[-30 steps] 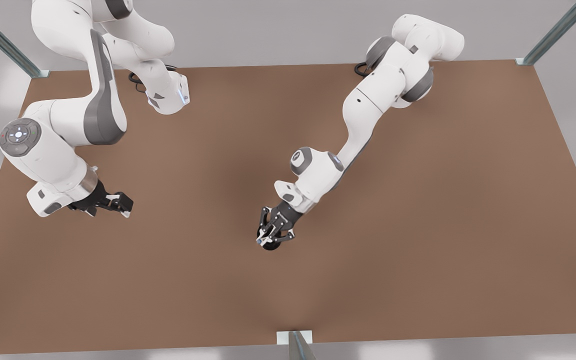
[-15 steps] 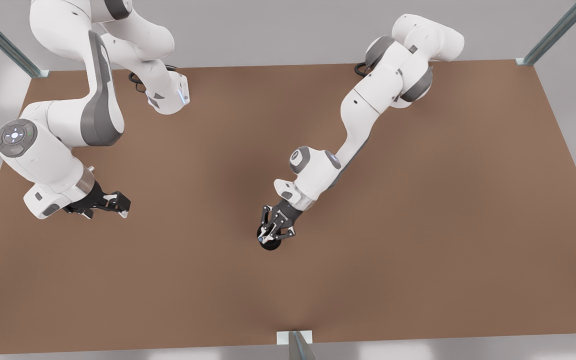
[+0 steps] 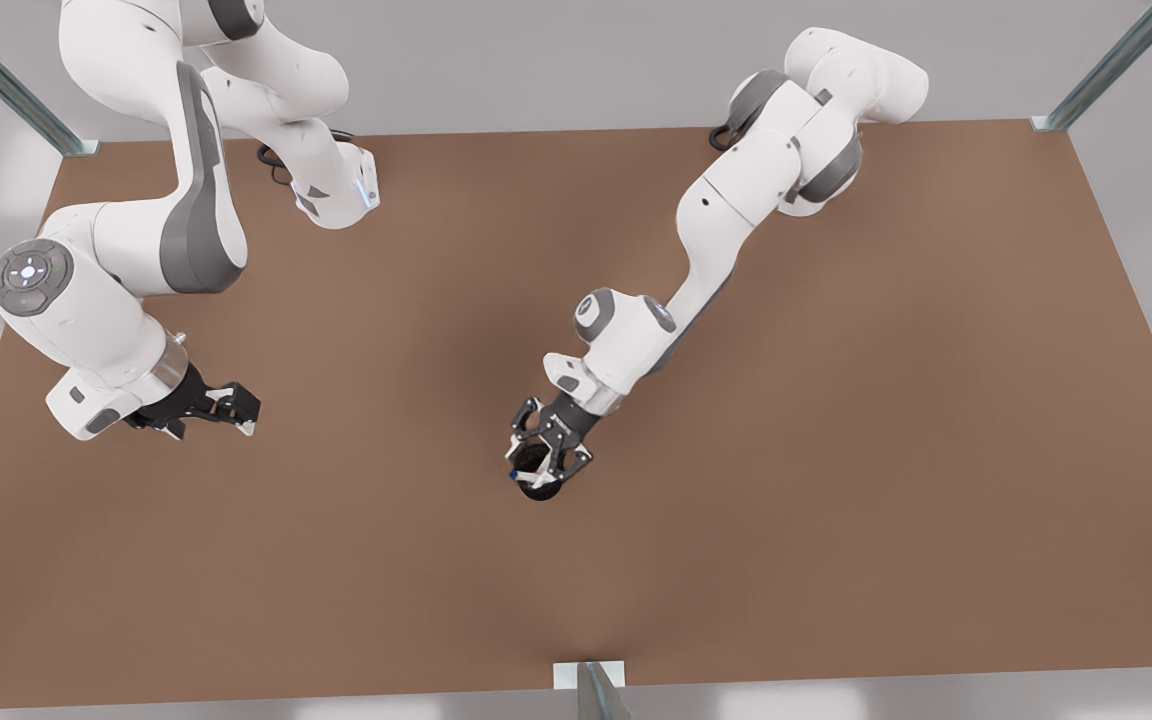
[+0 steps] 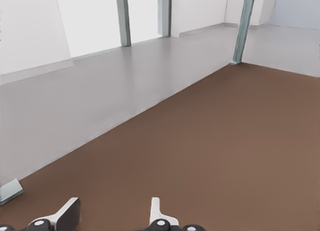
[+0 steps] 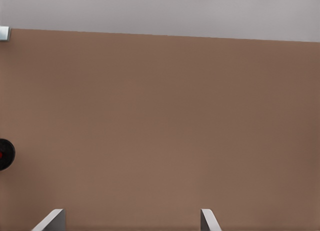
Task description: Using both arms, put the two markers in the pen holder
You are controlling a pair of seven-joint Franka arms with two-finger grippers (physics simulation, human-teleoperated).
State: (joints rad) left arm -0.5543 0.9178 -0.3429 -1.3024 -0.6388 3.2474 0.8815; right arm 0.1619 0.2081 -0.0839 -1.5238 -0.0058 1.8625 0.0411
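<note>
Red marker [image 5: 1, 154] is being seen inside pen holder [image 3: 539, 492], blue marker [image 3: 515, 478] apparently leaning in at its 10 o'clock rim, released by spread, empty left gripper [image 3: 546, 468]; right gripper [image 3: 248, 412] is being parked at 9 o'clock, spread wide and empty, so only retreat is being left.

Brown table [image 3: 836, 450] with black pen holder [image 3: 539, 487] near its middle.
</note>
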